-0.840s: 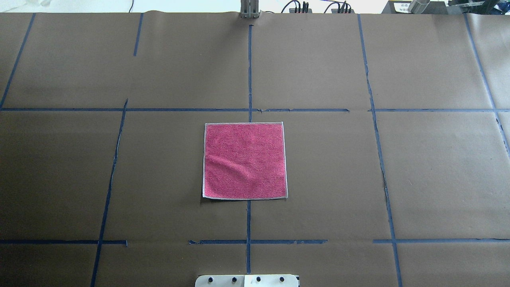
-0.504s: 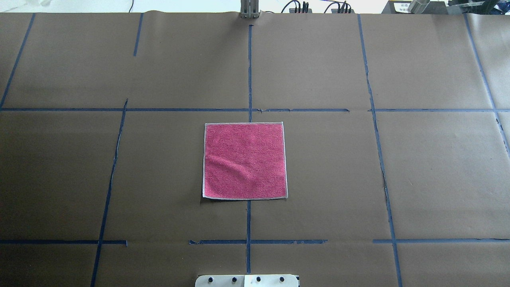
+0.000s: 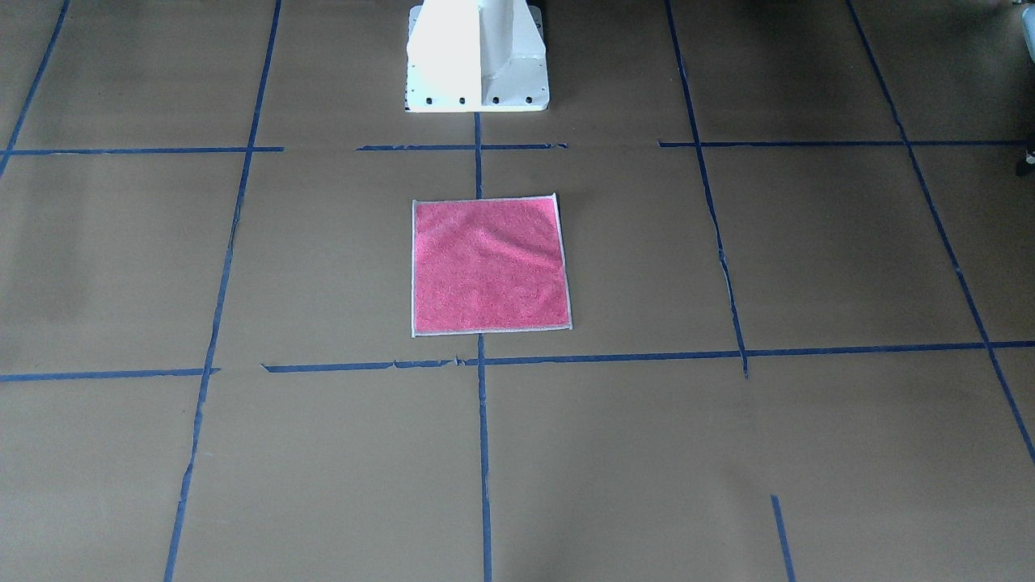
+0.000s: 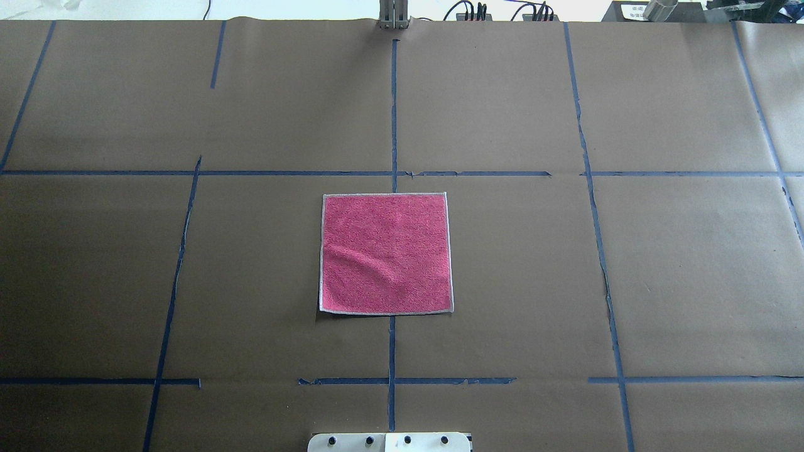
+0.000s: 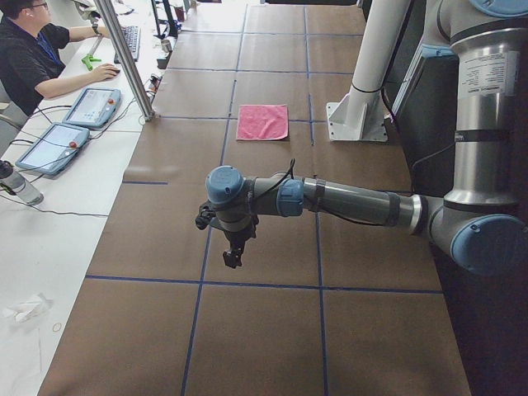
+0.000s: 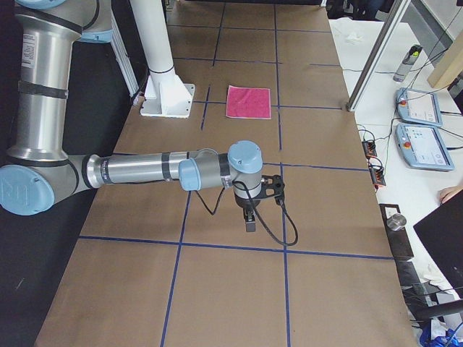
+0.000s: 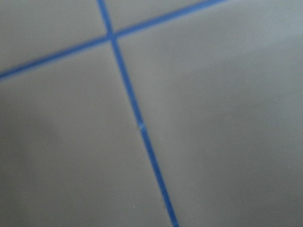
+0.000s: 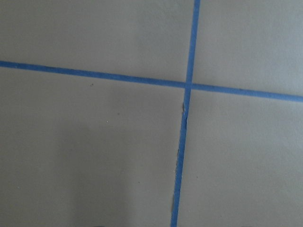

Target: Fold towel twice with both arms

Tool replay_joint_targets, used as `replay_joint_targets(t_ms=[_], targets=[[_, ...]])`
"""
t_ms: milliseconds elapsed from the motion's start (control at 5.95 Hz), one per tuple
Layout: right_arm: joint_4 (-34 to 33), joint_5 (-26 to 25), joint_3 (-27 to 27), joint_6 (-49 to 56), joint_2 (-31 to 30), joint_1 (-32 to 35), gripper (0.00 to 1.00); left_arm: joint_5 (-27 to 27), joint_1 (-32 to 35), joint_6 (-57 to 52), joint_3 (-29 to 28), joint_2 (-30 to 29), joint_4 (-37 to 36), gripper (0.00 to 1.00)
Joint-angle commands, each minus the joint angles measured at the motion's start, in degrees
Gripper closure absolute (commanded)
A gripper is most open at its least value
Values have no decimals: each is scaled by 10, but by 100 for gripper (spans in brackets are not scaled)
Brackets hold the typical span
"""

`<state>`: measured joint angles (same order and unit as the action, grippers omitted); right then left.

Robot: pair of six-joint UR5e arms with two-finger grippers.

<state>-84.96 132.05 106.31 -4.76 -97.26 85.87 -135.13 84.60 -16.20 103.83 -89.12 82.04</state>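
Towel (image 4: 386, 253): lying flat and unfolded, pink face up, at the middle of the table (image 4: 534, 263), near the white pedestal (image 3: 477, 56). No fold made yet, so only approaching. Left gripper (image 5: 233, 257) and right gripper (image 6: 249, 220): well apart from it, the right one spread open, the left one spread or pressed together impossible to tell. Next, probably: reaching two neighbouring corners and pinching.
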Motion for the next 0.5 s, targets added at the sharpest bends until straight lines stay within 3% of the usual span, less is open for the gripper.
replay_joint_targets(t_ms=[0,336], targets=[[-1,4,7,-3,56,0,0,-1,1,98,29,-78,13,0],[0,5,17,-2,57,0,0,-7,1,120,35,-89,76,0]])
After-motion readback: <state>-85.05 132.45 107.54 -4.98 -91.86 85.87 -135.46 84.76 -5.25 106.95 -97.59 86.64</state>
